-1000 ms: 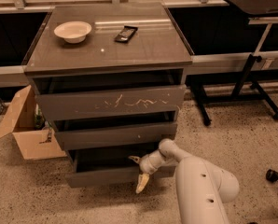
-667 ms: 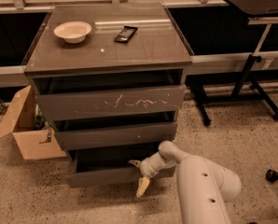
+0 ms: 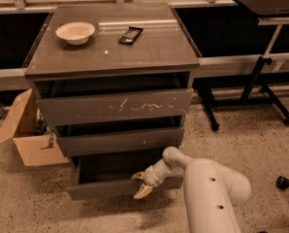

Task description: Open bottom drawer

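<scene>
Bottom drawer [image 3: 105,191] of the bench [image 3: 149,52] sits partly out, its plain front forward of the medium drawer [image 3: 115,142] above, with dark box space showing behind it. Compared with a second ago the front has come a little further toward the camera and lower in view, so the pull seems to be working. The hand [image 3: 142,184] is at the right part of that front's upper edge, open, with one finger [image 3: 138,175] over the lip and the other [image 3: 143,193] hanging down in front; I cannot tell if they pinch the panel. The widest, scratched drawer [image 3: 115,108] stays put. Judging by the gap, the drawer is open part of the way and more travel looks available, so a straight outward draw should finish it
</scene>
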Controlling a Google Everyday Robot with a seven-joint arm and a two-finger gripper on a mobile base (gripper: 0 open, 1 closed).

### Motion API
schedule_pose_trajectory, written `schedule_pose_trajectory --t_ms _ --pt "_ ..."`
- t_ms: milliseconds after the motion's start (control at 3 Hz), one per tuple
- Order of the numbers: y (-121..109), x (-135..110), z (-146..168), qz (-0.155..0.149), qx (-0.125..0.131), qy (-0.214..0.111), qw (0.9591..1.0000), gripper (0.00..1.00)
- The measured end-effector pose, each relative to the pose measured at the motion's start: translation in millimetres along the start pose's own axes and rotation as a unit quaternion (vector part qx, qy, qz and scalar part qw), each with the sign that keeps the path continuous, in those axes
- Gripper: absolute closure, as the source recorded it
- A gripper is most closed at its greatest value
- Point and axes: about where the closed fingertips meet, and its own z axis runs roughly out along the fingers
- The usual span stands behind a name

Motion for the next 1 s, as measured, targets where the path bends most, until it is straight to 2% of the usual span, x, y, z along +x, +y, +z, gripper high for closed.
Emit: schedule_pose_trajectory --t_ms 333,667,1000 --pt "5.6 -10.7 4.4 -0.01 -0.016 0.003 0.9998 0.73" --pt "8.3 -15.8 12.2 -0.013 -0.034 0.012 0.9993 0.7" --pt "8.5 -16.1 12.7 -0.013 -0.035 0.012 0.9992 0.47"
